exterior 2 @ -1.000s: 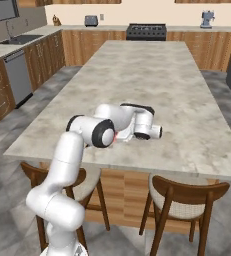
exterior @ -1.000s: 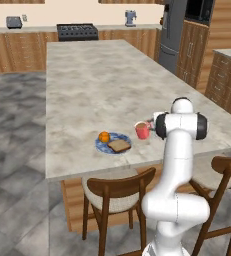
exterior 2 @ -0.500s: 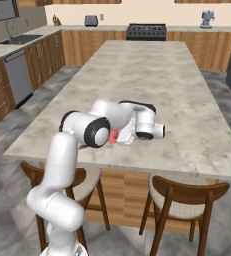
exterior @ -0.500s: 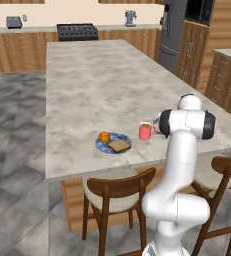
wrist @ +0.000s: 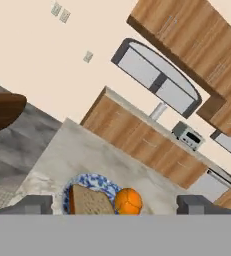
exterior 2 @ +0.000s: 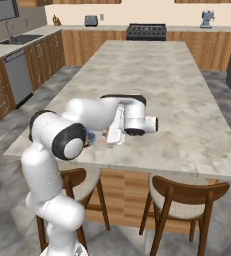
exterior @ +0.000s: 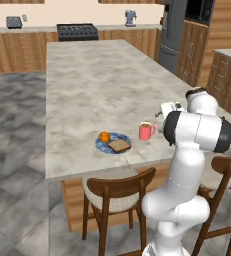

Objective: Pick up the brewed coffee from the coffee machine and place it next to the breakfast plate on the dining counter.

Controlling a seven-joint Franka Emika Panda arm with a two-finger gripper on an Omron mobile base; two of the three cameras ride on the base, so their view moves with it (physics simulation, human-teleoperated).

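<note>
On the marbled counter (exterior: 87, 90), the mug (exterior: 146, 131) stands just ahead of my pincer (wrist: 115, 204), whose tips are apart and empty. It looks rigid, glossy, spillable; I'd grip its body upright.

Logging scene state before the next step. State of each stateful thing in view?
mug: upright on the counter, beside the plate, free of the gripper
plate: flat on the counter, bearing toast and an orange
gripper: open, holding nothing, pointed toward the plate
</note>
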